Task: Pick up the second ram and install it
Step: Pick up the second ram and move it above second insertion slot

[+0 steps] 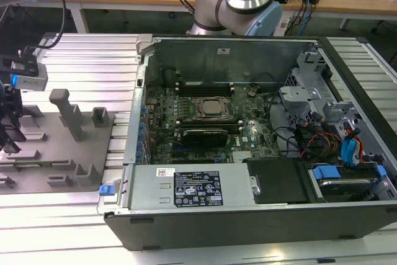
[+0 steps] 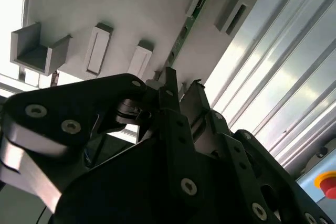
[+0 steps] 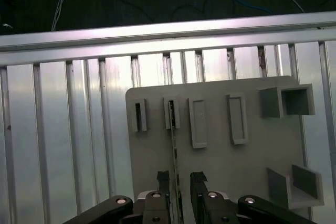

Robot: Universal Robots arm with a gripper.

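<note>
Hand: black two-fingered hand [image 3: 179, 184], low over the fixture, with its fingers apart. The fingers are still above the stick, and as far as I can judge nothing is clamped yet.
Second ram: long, narrow green circuit-board stick [image 3: 174, 145], standing on its edge. Its far end is seated in a raised grey slot block [image 3: 170, 114].
Relation: the stick lies below the gap between the fingers and runs straight away from the hand. Its long axis lines up with the gap, so its flat faces look toward the finger pads. The second wrist view shows the same, with the green stick [image 2: 185, 30] leading under the hand [image 2: 181, 85].
Surface: flat grey plastic fixture plate [image 3: 220, 161] lying on the ribbed aluminium tabletop [image 3: 63, 129].
Room: empty slot blocks sit just beside the ram's far end on both sides. Around the fingers the plate is bare.
Case: open black computer case [image 1: 217, 54], well apart from the plate, toward the exterior view's right.
Stage: judged to be the approach, with the stick not yet lifted.
</note>
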